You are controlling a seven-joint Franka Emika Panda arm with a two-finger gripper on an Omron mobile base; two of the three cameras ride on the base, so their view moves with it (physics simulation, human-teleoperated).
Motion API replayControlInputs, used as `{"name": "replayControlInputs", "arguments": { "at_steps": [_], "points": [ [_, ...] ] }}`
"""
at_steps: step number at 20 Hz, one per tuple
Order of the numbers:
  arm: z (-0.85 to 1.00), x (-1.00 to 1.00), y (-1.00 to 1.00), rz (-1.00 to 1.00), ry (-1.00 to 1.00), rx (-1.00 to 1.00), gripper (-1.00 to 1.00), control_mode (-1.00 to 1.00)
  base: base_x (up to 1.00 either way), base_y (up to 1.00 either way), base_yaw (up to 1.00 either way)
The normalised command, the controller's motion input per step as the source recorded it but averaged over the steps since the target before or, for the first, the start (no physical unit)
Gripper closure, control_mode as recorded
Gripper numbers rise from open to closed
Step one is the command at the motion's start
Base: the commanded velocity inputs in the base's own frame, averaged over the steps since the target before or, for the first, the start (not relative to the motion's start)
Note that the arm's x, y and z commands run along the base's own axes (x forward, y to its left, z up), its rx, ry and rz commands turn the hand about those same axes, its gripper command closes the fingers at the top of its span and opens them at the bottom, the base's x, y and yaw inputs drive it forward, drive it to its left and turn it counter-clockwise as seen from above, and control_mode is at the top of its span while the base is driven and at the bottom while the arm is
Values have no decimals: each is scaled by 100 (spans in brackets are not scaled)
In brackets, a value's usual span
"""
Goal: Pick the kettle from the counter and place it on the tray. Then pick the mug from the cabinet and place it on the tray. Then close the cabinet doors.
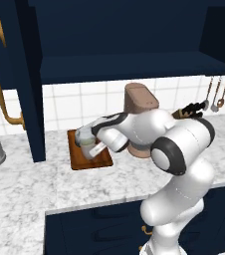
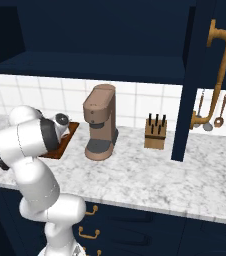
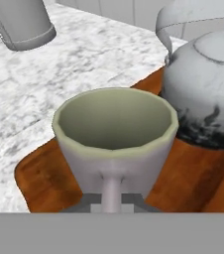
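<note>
The pale grey-green ceramic mug (image 3: 115, 134) sits directly in front of the robot's two-finger gripper (image 1: 91, 147), upright, its handle (image 3: 111, 194) turned back toward the hand and running down between the finger tips. The jaws are drawn tightly together on that handle, so the gripper holds the mug by it. In the hand view the mug stands over the flat dark reddish-brown wooden tray (image 3: 44, 176); whether its base touches the wood cannot be told. Just beside the mug, on the same tray, rests the squat rounded silvery-grey kettle (image 3: 208, 94), its curved handle arching over its lid. The tray lies on the white-grey marbled stone counter (image 1: 30, 184), next to the brown coffee machine (image 2: 101, 122). A dark navy cabinet door (image 2: 212, 75) with a brass handle stands open above the counter.
</note>
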Motion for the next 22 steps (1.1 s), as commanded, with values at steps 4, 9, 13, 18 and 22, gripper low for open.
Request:
{"name": "replayControlInputs", "arguments": {
  "at_steps": [4,9,13,18,22],
  "points": [
    [-25,16,2,3,-8,0,100,-100,0,0,0],
    [-15,4,-2,4,-4,0,100,-100,0,0,0],
    [-4,0,-4,1,0,0,100,-100,0,0,0],
    [0,0,0,0,0,0,-100,-100,0,0,0],
    [0,-2,-7,0,0,0,-100,-100,0,0,0]
  ]
}}
